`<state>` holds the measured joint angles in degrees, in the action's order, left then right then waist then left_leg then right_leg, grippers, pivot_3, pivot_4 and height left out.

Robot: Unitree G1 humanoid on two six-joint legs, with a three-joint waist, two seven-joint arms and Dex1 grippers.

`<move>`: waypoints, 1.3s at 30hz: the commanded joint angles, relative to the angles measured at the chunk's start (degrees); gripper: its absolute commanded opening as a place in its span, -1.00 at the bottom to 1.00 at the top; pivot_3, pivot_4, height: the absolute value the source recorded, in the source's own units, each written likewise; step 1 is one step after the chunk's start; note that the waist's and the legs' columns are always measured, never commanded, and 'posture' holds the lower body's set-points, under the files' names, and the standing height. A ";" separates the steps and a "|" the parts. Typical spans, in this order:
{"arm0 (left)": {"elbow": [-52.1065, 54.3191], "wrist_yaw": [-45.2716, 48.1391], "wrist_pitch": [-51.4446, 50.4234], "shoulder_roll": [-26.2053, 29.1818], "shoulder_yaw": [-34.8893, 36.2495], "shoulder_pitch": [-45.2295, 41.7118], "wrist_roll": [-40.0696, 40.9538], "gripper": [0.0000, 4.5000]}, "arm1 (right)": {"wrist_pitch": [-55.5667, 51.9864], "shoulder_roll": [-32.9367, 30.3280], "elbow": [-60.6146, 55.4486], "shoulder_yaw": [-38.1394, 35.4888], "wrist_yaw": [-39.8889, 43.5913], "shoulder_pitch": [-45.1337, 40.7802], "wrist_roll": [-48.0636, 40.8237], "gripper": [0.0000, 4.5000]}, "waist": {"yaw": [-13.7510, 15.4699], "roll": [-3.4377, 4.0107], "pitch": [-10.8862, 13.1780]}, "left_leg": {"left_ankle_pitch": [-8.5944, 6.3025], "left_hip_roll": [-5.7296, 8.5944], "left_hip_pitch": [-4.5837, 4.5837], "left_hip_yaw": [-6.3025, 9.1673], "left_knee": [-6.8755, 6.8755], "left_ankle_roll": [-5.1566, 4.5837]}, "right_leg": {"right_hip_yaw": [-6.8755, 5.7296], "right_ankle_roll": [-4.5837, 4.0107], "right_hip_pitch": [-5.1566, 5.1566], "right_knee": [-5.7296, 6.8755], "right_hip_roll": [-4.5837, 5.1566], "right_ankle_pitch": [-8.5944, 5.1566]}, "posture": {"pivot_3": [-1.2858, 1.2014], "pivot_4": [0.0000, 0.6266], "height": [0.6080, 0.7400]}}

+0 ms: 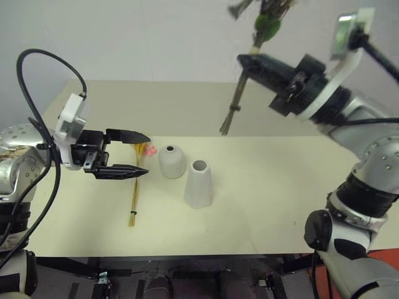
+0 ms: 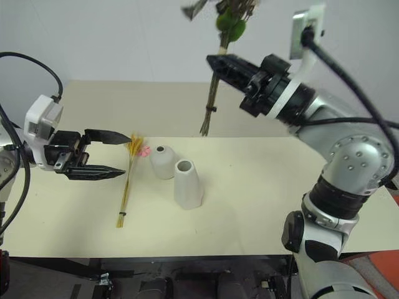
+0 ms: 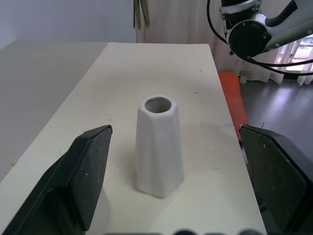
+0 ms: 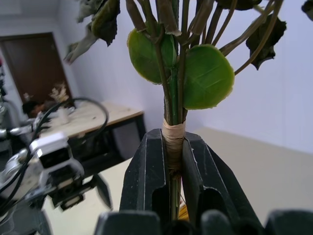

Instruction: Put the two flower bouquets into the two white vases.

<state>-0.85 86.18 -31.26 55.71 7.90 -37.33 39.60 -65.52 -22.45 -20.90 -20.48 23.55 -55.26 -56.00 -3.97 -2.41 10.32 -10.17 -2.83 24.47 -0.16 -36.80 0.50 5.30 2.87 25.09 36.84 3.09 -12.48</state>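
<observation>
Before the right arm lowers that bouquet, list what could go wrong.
1. The right tool pinches the leafy bouquet by its wrapped band, leaving long stems hanging free; they may sway and miss the tall vase's small mouth.
2. The round vase stands close beside it, so a stray stem could knock either vase.
3. The open left tool hovers by the straw bouquet near both vases; the arms could crowd.

Two white vases (image 1: 198, 185) stand on a cream table (image 1: 280, 199) beside yellow-orange stems (image 1: 133, 193) with pink blooms; the lifted bunch (image 4: 173, 73) has green leaves.
</observation>
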 commanded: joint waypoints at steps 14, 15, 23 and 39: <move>1.38 0.42 0.18 0.86 0.84 -0.46 -0.91 1.00 | 8.21 2.42 -3.05 10.40 -0.71 6.36 1.26 -0.91 | 0.08 0.00 0.00 | 0.00 0.00 0.08 0.01 0.00 0.00 | -0.01 -0.03 0.05 0.00 0.00 0.00 | 0.03 -0.52 1.00; 1.45 0.34 0.14 0.88 0.88 -0.40 -0.90 1.00 | 8.39 2.46 -2.95 10.56 -0.66 6.64 1.31 -0.91 | 0.09 0.00 0.00 | 0.00 0.00 0.08 0.01 0.00 0.00 | -0.01 -0.02 0.05 0.00 0.00 0.00 | 0.03 -0.52 1.00; 1.69 -0.12 0.18 1.01 1.05 -0.13 -1.02 1.00 | 11.16 2.88 -1.38 13.64 0.28 9.47 4.27 -0.91 | 0.03 0.00 0.00 | 0.00 0.00 0.07 0.01 0.00 0.00 | -0.01 -0.02 0.05 0.00 0.00 -0.01 | 0.03 -0.52 1.00; 1.44 -0.24 0.59 1.61 1.40 0.68 -1.26 1.00 | 15.70 3.01 -2.28 18.28 2.77 13.95 9.44 -0.91 | 0.10 0.00 0.00 | 0.00 0.00 0.08 0.01 0.00 0.00 | -0.01 0.00 0.05 -0.01 0.00 -0.03 | 0.03 -0.52 1.00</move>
<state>-0.64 85.94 -31.23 56.17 7.82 -36.54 38.39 -52.34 -19.02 -20.48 -2.05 25.51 -41.01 -47.02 -3.87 -2.41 10.32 -10.17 -2.83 24.55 -0.15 -36.80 0.50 5.29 2.88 25.15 36.83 3.10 -12.51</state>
